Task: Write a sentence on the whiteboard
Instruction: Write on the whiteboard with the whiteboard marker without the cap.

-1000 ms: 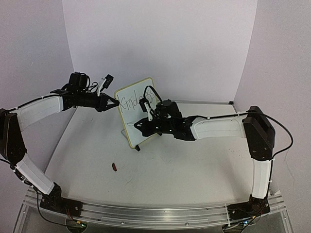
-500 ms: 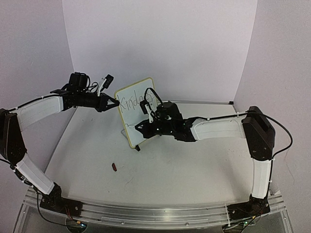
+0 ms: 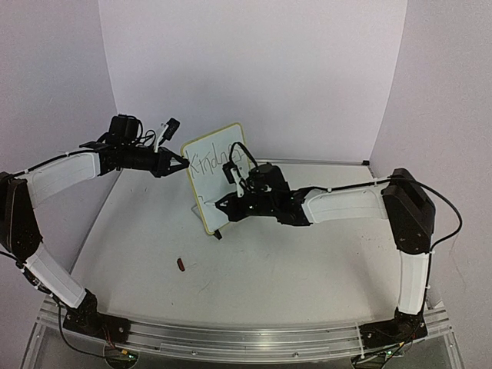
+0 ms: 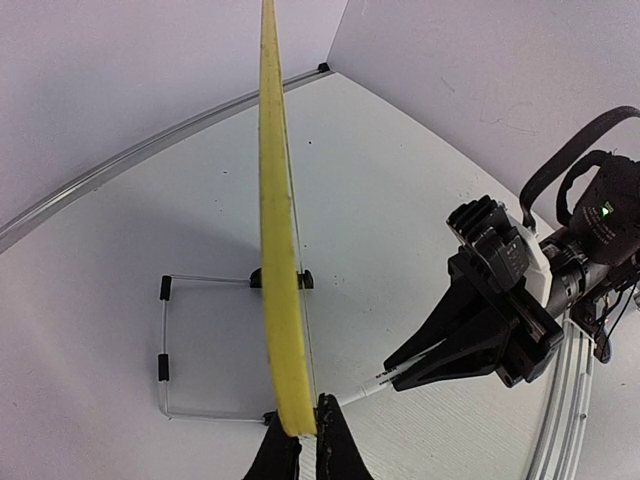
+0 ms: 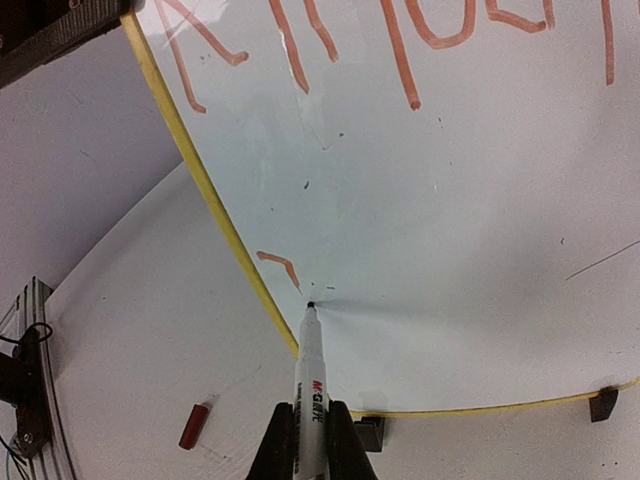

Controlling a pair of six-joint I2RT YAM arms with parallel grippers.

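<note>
The whiteboard [image 3: 215, 173] stands tilted on the table, its pale yellow frame [image 4: 278, 250] seen edge-on in the left wrist view. My left gripper [image 3: 181, 164] is shut on the board's upper left edge [image 4: 298, 425]. My right gripper [image 3: 231, 206] is shut on a white marker [image 5: 310, 395], whose tip touches the board's lower left [image 5: 310, 304]. The sentence [image 5: 400, 50] is written in red: the first word runs along the top line, and a short red stroke [image 5: 278, 265] begins the second line beside the tip.
A red marker cap [image 3: 181, 265] lies on the table in front of the board, also in the right wrist view [image 5: 197, 423]. The board's wire stand [image 4: 190, 345] and black feet [image 5: 602, 403] rest on the table. White walls close in behind and beside.
</note>
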